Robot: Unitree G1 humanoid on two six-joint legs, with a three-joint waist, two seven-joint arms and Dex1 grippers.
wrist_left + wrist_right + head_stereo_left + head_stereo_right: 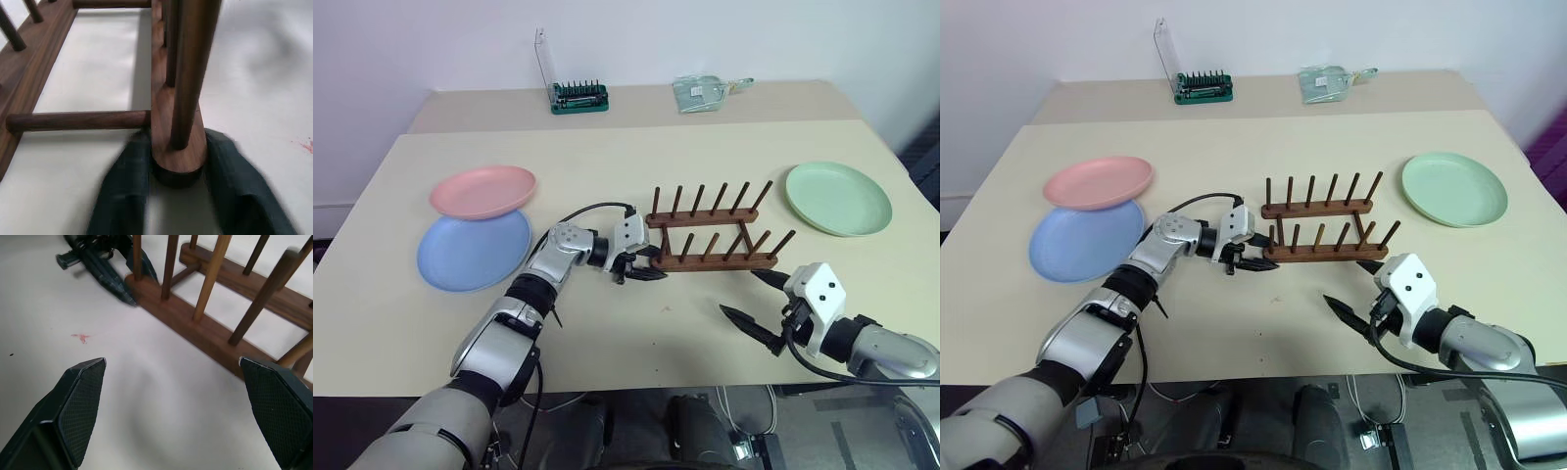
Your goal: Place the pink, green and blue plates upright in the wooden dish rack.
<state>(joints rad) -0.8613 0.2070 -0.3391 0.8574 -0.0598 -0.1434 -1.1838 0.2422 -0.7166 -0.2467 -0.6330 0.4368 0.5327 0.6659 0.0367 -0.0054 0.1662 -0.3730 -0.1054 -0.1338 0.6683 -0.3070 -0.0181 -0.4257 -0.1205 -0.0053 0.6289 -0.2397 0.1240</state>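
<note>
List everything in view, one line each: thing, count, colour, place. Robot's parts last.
pink plate: one, salmon pink, table's left, overlapping the blue plate's far edge.
blue plate: one, light blue, left, partly under the pink.
green plate: one, mint green, far right.
wooden dish rack: one, dark brown, centre, no plates in it.
bit case: one, green with clear lid raised, far table.
clear packet: one, far table.
left tool: black, fingers either side of the rack's near rail end.
right tool: black, open, near the rack's right end.

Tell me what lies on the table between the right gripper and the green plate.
Nothing: in the left eye view, only bare table separates the right gripper from the green plate; the wooden dish rack sits off to the side.
</note>
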